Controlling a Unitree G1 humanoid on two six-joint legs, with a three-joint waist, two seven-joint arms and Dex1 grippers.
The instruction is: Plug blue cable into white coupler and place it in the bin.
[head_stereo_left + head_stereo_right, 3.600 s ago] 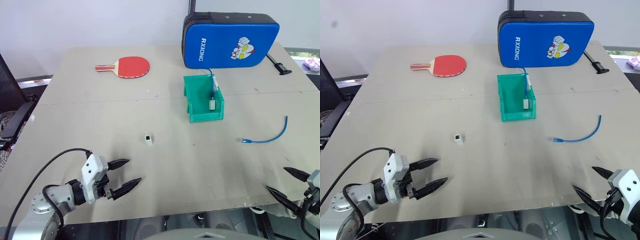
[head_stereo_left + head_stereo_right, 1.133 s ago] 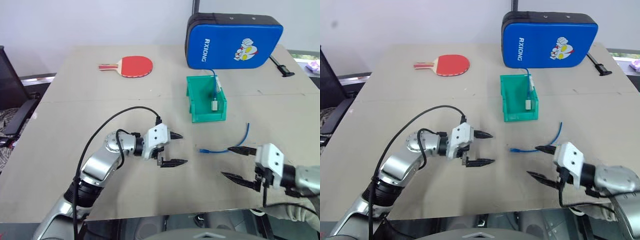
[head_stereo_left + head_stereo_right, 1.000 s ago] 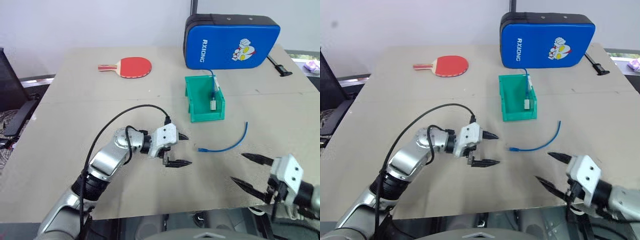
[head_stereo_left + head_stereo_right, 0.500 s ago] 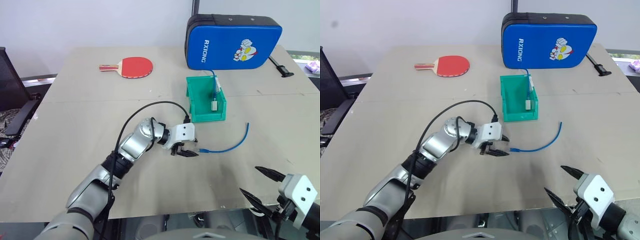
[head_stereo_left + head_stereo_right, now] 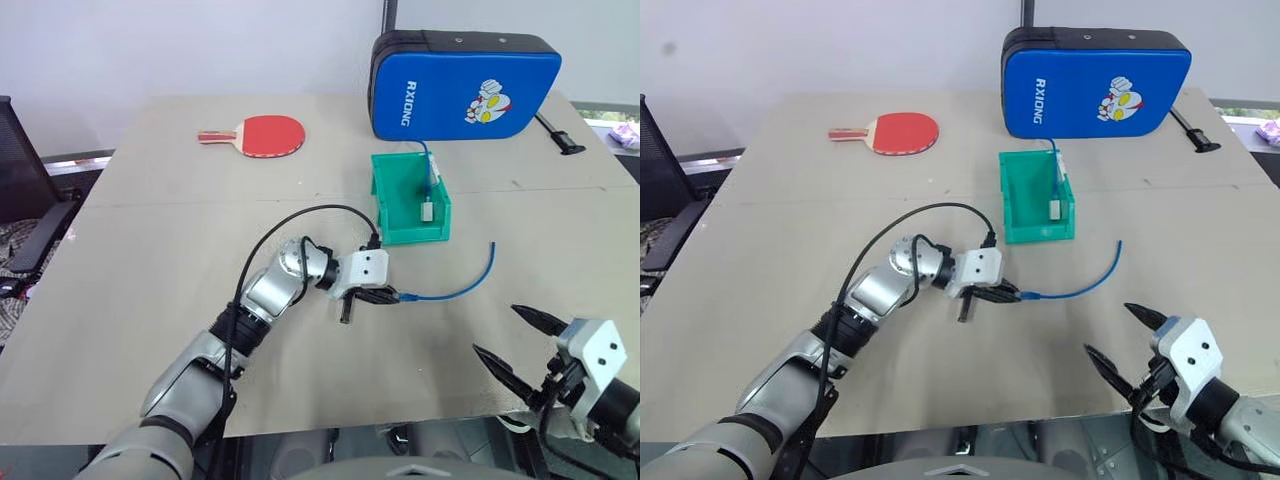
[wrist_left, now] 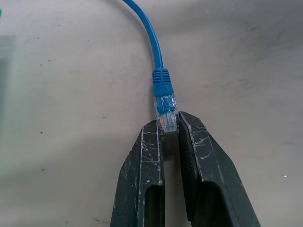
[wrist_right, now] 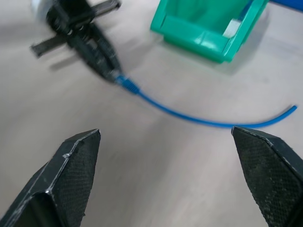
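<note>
The blue cable (image 5: pixel 462 289) lies curved on the table in front of the bin (image 5: pixel 386 213), which is green. My left gripper (image 5: pixel 392 296) reaches across from the left and is shut on the cable's clear plug (image 6: pixel 165 112), which shows pinched between the black fingertips (image 6: pixel 152 135) in the left wrist view. My right gripper (image 5: pixel 497 330) hovers open at the table's front right edge, apart from the cable, with nothing between its fingers (image 7: pixel 78 156). The white coupler is hidden.
Inside the bin, a second blue cable with a pale block (image 5: pixel 427 208) leans on the wall. A big blue pad (image 5: pixel 465 85) stands behind the bin, and a red paddle (image 5: pixel 268 133) lies at the far left. The table's front edge runs just below my right gripper.
My left arm has swung right across the table to the cable's near end and its jaws have closed on the plug. My right gripper has drawn back from the cable to the front edge.
</note>
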